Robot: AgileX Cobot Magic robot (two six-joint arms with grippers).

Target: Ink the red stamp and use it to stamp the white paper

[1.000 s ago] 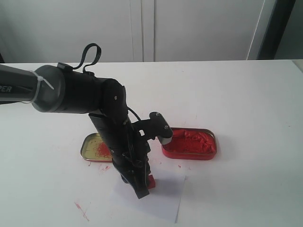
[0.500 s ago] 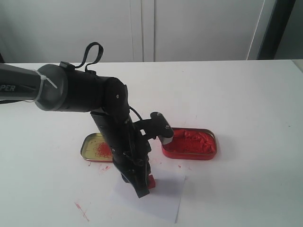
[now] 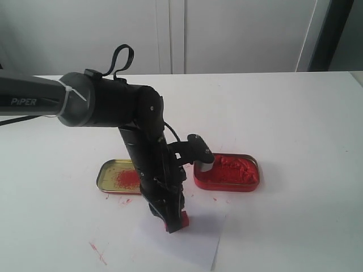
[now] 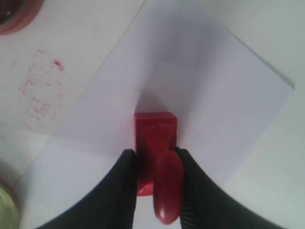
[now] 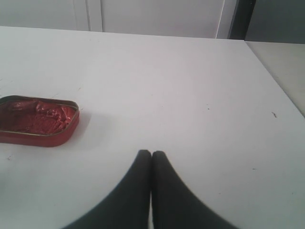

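"PiPER" is printed in white on the left arm [image 3: 34,101], which is extended in from the left and bent steeply downward. The red stamp [image 4: 155,130] is clamped by its handle in the left gripper [image 4: 156,160] over the white paper [image 4: 205,71]. Contact cannot be confirmed, as its face is hidden. The right gripper [image 5: 151,157] is pressed together above the bench [image 5: 190,95].

lab-like room: white table [image 3: 295,113], panelled wall [image 3: 227,34]
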